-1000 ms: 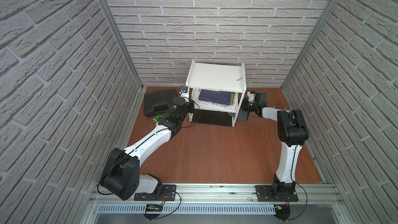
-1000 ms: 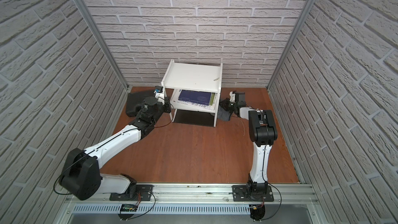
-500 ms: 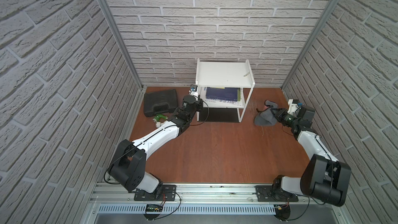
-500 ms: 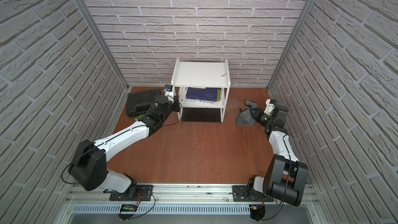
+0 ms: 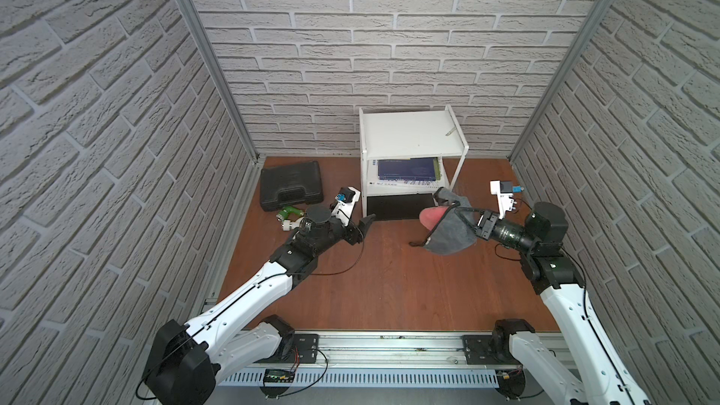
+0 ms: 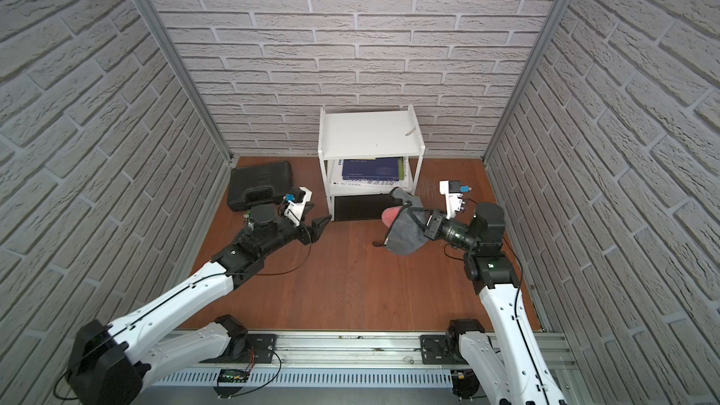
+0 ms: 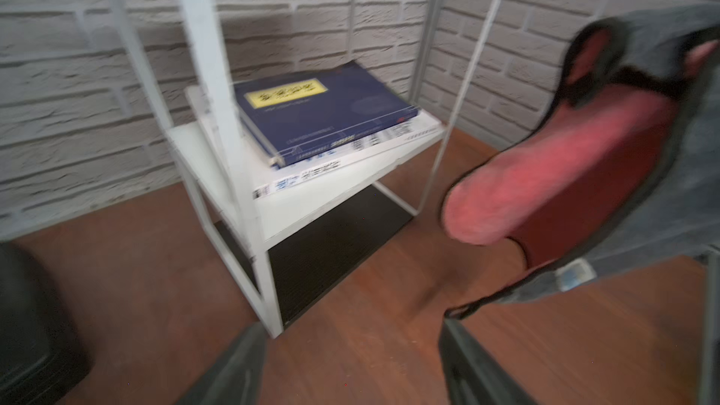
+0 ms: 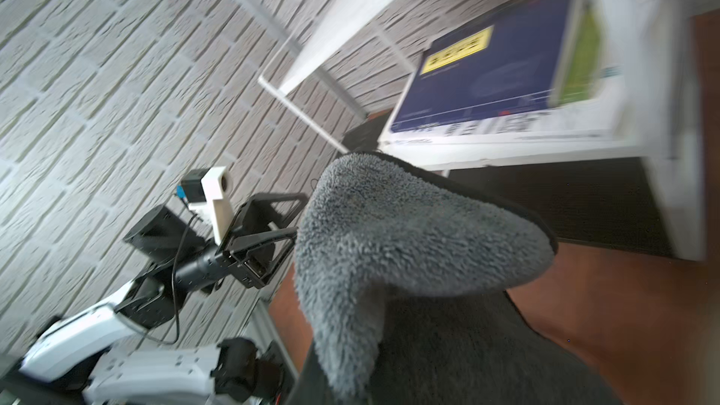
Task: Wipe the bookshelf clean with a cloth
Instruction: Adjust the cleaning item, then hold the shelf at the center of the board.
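Note:
The white two-tier bookshelf stands against the back wall, with a blue book on its middle shelf. My right gripper is shut on the grey cloth with a pink underside. It holds the cloth off the floor, just in front of the shelf's right leg. In the right wrist view the cloth hides the fingers. My left gripper is open and holds nothing, well above the floor before the shelf's left front leg.
A black ribbed case lies at the back left by the wall. A small green and white object sits in front of it, beside my left wrist. A dark mat lies under the bookshelf. Brick walls close in three sides.
My left gripper has opened and drawn back from the shelf's left leg. The bookshelf now stands squarer and further right. My right arm has lifted the cloth off the floor.

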Robot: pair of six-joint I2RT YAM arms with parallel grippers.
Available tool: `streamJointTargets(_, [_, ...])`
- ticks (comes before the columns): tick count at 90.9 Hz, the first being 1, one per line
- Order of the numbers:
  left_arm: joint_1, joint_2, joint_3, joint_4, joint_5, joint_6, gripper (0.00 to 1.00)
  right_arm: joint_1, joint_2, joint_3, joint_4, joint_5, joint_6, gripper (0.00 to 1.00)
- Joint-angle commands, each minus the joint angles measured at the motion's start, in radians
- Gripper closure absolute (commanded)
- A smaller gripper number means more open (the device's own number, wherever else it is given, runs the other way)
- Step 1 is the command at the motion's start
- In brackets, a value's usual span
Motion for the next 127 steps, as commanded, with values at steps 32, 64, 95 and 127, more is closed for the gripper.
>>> streamJointTargets(32, [-0.203,0.379,0.236,0.33,0.279,0.013,0.02,0.33,0.199,0.173,0.116,0.108,-0.056,0.97])
streamJointTargets(64, [-0.119,0.235,-0.043,0.563,-0.13,-0.208,1.0,0.295,0.17,0.123,-0.165,0.561,-0.217,0.52])
streamJointTargets(95, [0.22,-0.097,-0.213,-0.077,-0.126,-0.448,1.0,0.199,0.135,-0.006,0.06,0.845,-0.503,0.27])
streamJointTargets(127, [0.377,0.316,0.109,0.059,0.229,-0.517,1.0,0.121,0.427,0.175,0.442,0.815,-0.548,0.33])
